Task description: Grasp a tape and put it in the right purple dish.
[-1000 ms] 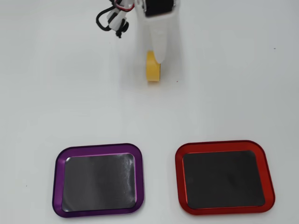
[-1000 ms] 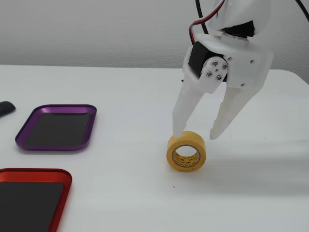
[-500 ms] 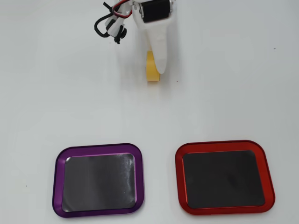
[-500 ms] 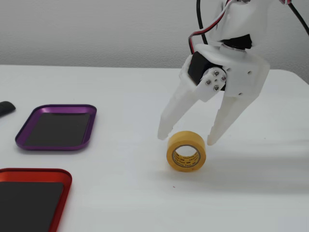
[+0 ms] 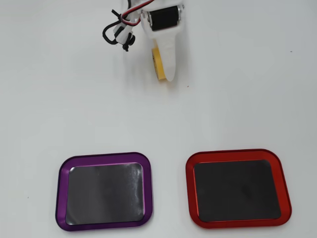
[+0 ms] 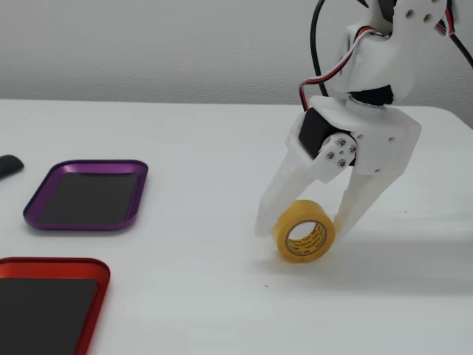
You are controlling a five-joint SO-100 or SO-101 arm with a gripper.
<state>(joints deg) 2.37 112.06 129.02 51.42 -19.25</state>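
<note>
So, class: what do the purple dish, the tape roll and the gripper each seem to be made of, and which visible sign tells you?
Purple dish: probably coloured metal, from its glossy rim; the dark inner surface looks shiny.
Tape roll: translucent amber plastic film wound on a printed, seemingly cardboard core.
Gripper: matte white plastic, possibly 3D-printed, fastened with small screws.

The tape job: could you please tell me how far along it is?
Done: the white gripper has reached the small yellow-amber tape roll, its fingers on either side of the upright roll. In hand: closing on it; the roll sits on the table. Left: lifting and carrying it to the purple-rimmed rounded-square dish, which is empty.
</note>
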